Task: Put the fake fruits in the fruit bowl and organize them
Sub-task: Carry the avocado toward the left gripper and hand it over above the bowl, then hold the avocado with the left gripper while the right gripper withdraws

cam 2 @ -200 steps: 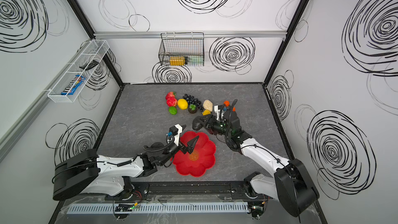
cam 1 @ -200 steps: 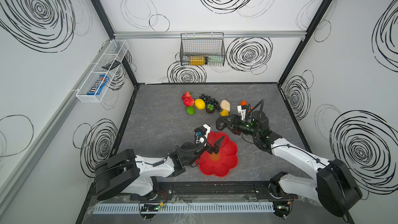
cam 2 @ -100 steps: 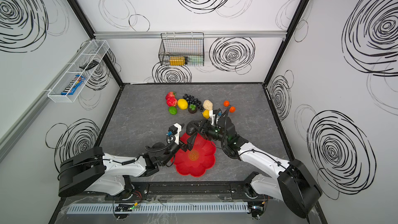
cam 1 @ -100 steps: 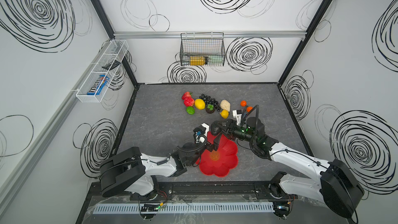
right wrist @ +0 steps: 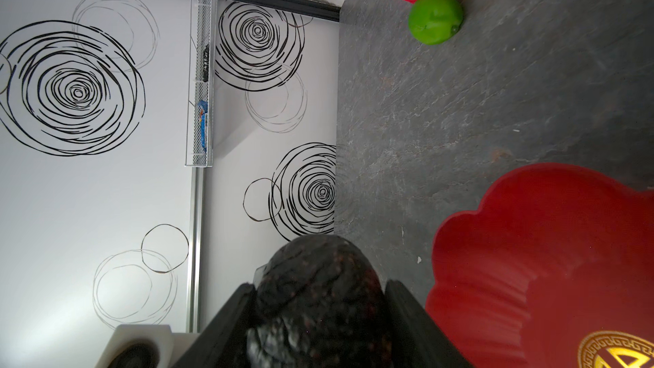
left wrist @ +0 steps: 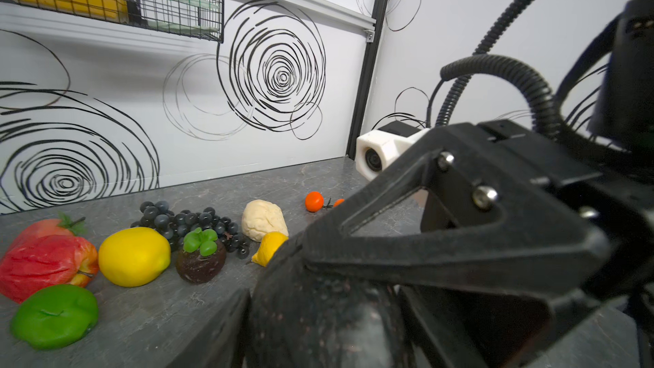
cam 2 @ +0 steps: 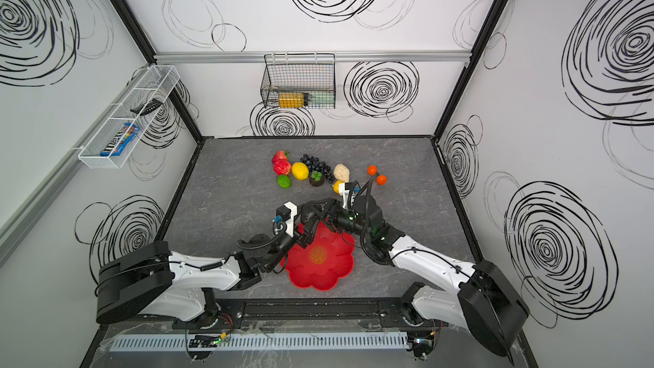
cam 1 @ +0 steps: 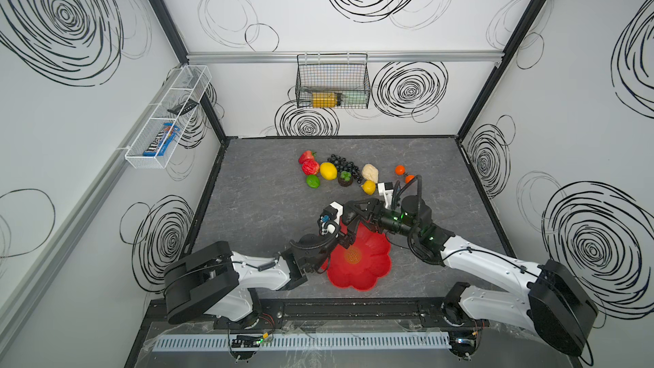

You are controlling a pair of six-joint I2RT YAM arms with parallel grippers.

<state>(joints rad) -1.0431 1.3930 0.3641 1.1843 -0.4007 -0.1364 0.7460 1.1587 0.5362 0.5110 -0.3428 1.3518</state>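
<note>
Grey bench [cam 1: 269,207] w/ red bowl [cam 1: 368,267] near front; lemon [cam 1: 328,170], lime [cam 1: 313,181] & grapes [cam 1: 341,163] at back. Right pincer [right wrist: 318,290] clamped on dark avocado [right wrist: 318,267] over bowl's far rim; left pincer [cam 1: 348,231] jaws flank it, grip can't tell

walls [cam 1: 300,12]: white, covered with black scribbled spirals
floor [cam 1: 269,200]: laid in grey marbled stone
corners: framed by black posts [cam 1: 485,86]

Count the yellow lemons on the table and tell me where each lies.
2. The larger lemon lies between the red apple and the black grapes. The smaller lemon lies beside the beige fruit, nearer the robot. None seems hidden.
</note>
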